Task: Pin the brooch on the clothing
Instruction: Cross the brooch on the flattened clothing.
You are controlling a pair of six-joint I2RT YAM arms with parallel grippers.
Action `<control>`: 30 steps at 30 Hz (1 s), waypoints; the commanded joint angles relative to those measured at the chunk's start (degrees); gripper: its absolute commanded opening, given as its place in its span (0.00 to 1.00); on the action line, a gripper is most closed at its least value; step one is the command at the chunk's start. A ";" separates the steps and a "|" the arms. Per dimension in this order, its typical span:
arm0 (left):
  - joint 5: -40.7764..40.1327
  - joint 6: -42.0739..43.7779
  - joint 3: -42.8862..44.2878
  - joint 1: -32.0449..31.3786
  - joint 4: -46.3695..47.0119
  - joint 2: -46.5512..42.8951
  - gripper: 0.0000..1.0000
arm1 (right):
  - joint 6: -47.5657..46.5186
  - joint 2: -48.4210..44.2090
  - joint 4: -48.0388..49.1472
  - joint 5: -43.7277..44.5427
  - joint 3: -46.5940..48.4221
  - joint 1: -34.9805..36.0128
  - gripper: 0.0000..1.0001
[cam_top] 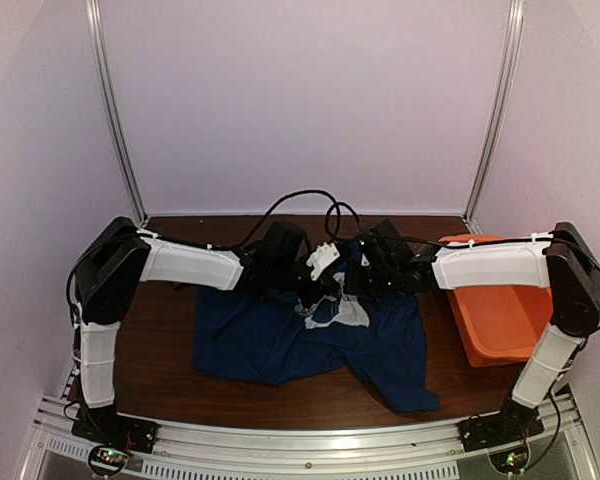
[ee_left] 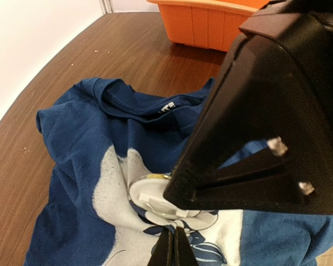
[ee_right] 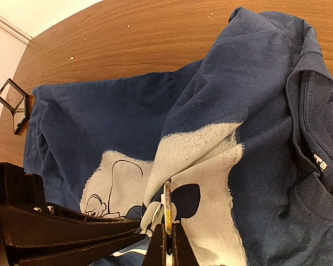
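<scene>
The navy T-shirt (cam_top: 250, 345) lies crumpled on the brown table, its white mouse print (ee_right: 211, 166) pulled up in a fold. My right gripper (ee_right: 166, 230) is shut on the brooch (ee_right: 167, 202), which it holds edge-on against that fold. In the left wrist view the brooch (ee_left: 150, 194) shows its pale back with the pin bar, and the right gripper's black fingers (ee_left: 222, 183) clamp its right side. Just below the brooch, my left gripper (ee_left: 175, 235) is shut, its tips at the print. Whether it pinches cloth or pin I cannot tell.
An orange plastic tub (cam_top: 500, 320) stands at the right side of the table, beyond the shirt's collar (ee_left: 133, 102) in the left wrist view. A small black hinged box (ee_right: 12, 105) lies off the shirt's far edge. Black cables (cam_top: 300, 200) loop behind the two wrists.
</scene>
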 commanded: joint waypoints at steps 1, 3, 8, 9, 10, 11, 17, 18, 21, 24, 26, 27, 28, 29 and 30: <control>-1.60 -0.04 -0.62 -0.06 2.72 -1.90 0.00 | -0.45 0.40 0.03 -0.44 0.40 0.97 0.00; -1.96 0.03 -0.70 -0.06 2.80 -2.07 0.00 | -0.45 0.03 -0.43 0.22 0.22 1.14 0.00; -2.24 0.14 -0.88 -0.06 2.93 -2.31 0.00 | -0.79 -0.59 -0.81 0.55 -0.63 1.25 0.00; -2.34 0.16 -0.96 -0.06 2.95 -2.36 0.00 | -0.80 -0.67 -0.82 0.43 -0.74 1.39 0.00; -2.41 0.12 -0.97 -0.06 2.93 -2.35 0.00 | -0.80 -0.67 -0.74 0.43 -0.79 1.45 0.00; -2.54 0.14 -0.97 -0.06 2.93 -2.36 0.00 | -0.89 -0.72 -0.72 0.35 -0.87 1.50 0.00; -3.11 0.25 -0.97 -0.06 3.13 -2.40 0.00 | -1.58 -0.97 -0.89 -0.67 -1.22 1.98 0.00; -3.28 0.21 -1.05 -0.06 3.15 -2.45 0.00 | -1.66 -1.03 -1.15 -0.71 -1.30 1.97 0.00; -3.50 0.23 -1.11 -0.06 3.16 -2.52 0.00 | -1.99 -1.44 -1.38 -0.76 -1.85 2.20 0.00; -3.63 0.26 -1.14 -0.06 3.28 -2.54 0.00 | -2.11 -2.03 -1.14 -1.40 -2.62 2.29 0.00; -3.69 0.22 -1.23 -0.06 3.37 -2.50 0.00 | -2.12 -2.44 -1.05 -1.84 -2.86 2.38 0.00; -3.76 0.22 -1.31 -0.04 3.38 -2.54 0.00 | -2.18 -2.66 -1.08 -1.97 -3.01 2.38 0.00; -3.83 0.34 -1.32 -0.04 3.41 -2.54 0.00 | -2.23 -3.04 -1.04 -1.99 -3.14 2.44 0.00; -3.94 0.35 -1.32 -0.06 3.34 -2.51 0.00 | -2.21 -3.20 -1.02 -2.07 -3.24 2.48 0.00; -3.96 0.38 -1.32 -0.06 3.37 -2.49 0.00 | -2.28 -3.45 -1.15 -2.16 -3.33 2.47 0.00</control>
